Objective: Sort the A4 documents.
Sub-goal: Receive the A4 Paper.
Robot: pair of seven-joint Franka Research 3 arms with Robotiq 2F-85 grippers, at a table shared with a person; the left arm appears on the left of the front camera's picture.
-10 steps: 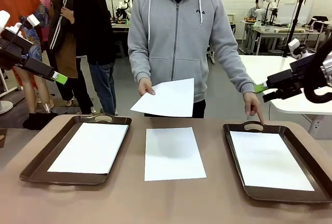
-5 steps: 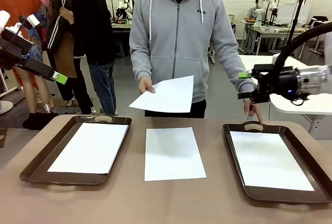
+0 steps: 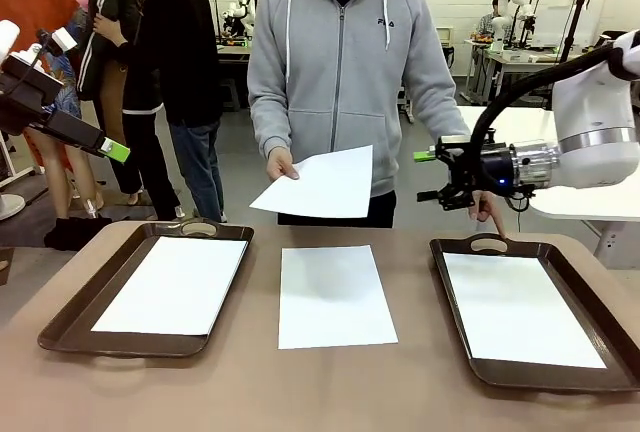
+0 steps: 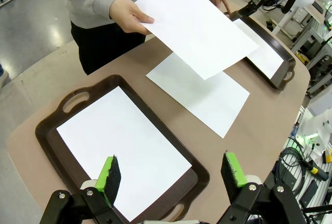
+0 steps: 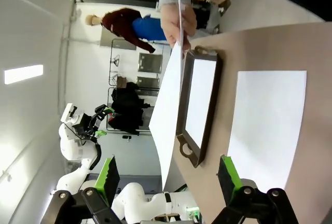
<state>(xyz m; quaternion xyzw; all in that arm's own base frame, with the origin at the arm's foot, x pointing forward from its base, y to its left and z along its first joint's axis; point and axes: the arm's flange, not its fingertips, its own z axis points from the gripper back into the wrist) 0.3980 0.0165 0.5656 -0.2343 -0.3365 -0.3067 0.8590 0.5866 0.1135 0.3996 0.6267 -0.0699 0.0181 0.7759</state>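
A person's hand (image 3: 281, 166) holds one A4 document (image 3: 322, 186) tilted in the air above the table's far edge. A second sheet (image 3: 334, 295) lies flat on the table's middle. Another sheet (image 3: 175, 283) fills the left brown tray (image 3: 68, 314), and one more (image 3: 520, 308) fills the right tray (image 3: 441, 264). My right gripper (image 3: 429, 176) hovers open, just right of the held sheet at about its height. My left gripper (image 3: 113, 150) stays open, high at the far left. The left wrist view has the open fingers (image 4: 108, 175) above the left tray's sheet (image 4: 124, 146). In the right wrist view the held sheet (image 5: 168, 115) is nearly edge-on.
The person's other hand (image 3: 490, 210) rests a finger by the right tray's handle (image 3: 488, 244), just below my right gripper. Other people stand behind the far left. Bare brown table (image 3: 300, 382) lies along the near edge and between the trays.
My right arm has swung left from the picture's right edge to just beside the held sheet. The left arm, the person's hands and the sheets have stayed put.
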